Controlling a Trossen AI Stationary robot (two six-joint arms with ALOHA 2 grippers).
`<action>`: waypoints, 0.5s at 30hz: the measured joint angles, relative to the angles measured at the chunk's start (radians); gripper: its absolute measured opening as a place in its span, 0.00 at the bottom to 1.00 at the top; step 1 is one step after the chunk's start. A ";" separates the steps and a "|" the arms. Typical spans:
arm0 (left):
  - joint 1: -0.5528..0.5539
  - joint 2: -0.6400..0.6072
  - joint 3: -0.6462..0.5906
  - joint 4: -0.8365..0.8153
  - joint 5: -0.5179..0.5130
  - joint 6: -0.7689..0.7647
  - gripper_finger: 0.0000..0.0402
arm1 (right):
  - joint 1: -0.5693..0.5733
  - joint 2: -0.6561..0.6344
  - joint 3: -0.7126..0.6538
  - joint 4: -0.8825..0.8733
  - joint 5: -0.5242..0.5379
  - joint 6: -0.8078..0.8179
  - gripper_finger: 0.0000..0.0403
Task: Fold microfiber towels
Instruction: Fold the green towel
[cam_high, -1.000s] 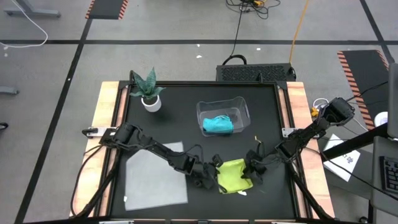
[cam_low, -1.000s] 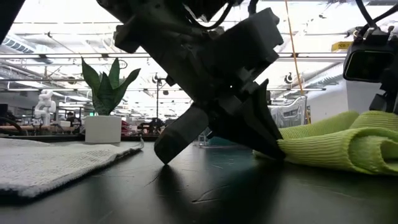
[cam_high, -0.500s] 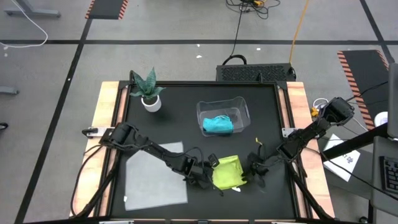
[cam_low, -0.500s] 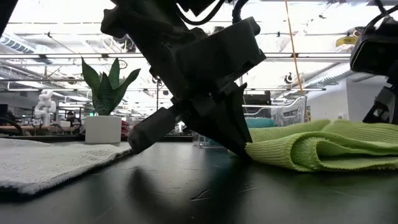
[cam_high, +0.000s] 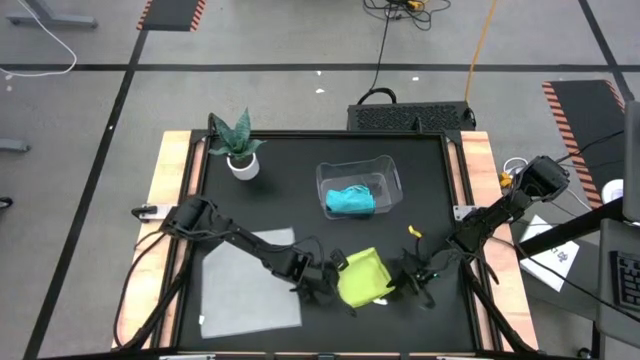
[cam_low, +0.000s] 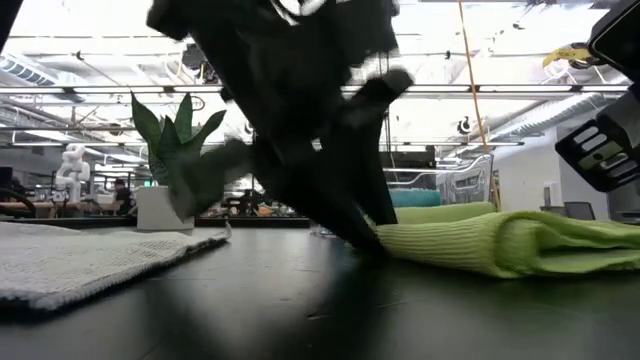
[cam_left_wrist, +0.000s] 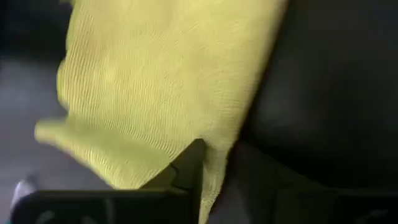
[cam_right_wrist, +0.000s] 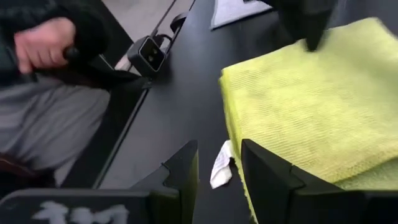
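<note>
The yellow-green towel (cam_high: 363, 279) lies folded, several layers thick, flat on the black table near its front edge; it also shows low and wide in the low view (cam_low: 500, 245). My left gripper (cam_high: 332, 285) is at the towel's left edge, open, with that edge between its fingers (cam_left_wrist: 217, 180). My right gripper (cam_high: 407, 285) hovers open just right of the towel (cam_right_wrist: 219, 168), with a small white tag (cam_right_wrist: 221, 165) on the table between its fingers. The light grey towel (cam_high: 250, 282) lies spread flat at the left. The teal towel (cam_high: 350, 201) sits bunched inside the clear bin. My left gripper has a strip of the yellow-green towel's left edge (cam_left_wrist: 214, 179) hanging between its parted fingers. The cloth lies against one finger (cam_left_wrist: 188, 167). The fingers slant down at it from the table's left. The towel rests on the table.
A clear plastic bin (cam_high: 385, 170) stands at the middle back and a potted plant (cam_high: 237, 148) at the back left. A person (cam_right_wrist: 43, 43) sits beyond the table's near edge, behind a small camera (cam_right_wrist: 149, 54). Bare black table lies between the two towels.
My left gripper has risen a little and drawn toward the table's left, and the yellow-green towel has slid slightly left with it. The towel, bunched and rolled at its near side before, now lies flatter. My right gripper has rolled about its own axis, backing slightly toward the right edge.
</note>
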 joint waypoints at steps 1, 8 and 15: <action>-0.006 -0.009 0.000 0.003 0.016 0.003 0.25 | 0.000 0.000 0.000 -0.001 0.000 -0.021 0.28; -0.035 -0.040 0.002 0.059 0.008 -0.021 0.36 | 0.000 0.000 0.000 -0.020 0.000 -0.111 0.28; -0.073 -0.039 0.001 0.149 0.006 -0.088 0.36 | -0.002 0.000 0.000 -0.081 0.063 -0.101 0.28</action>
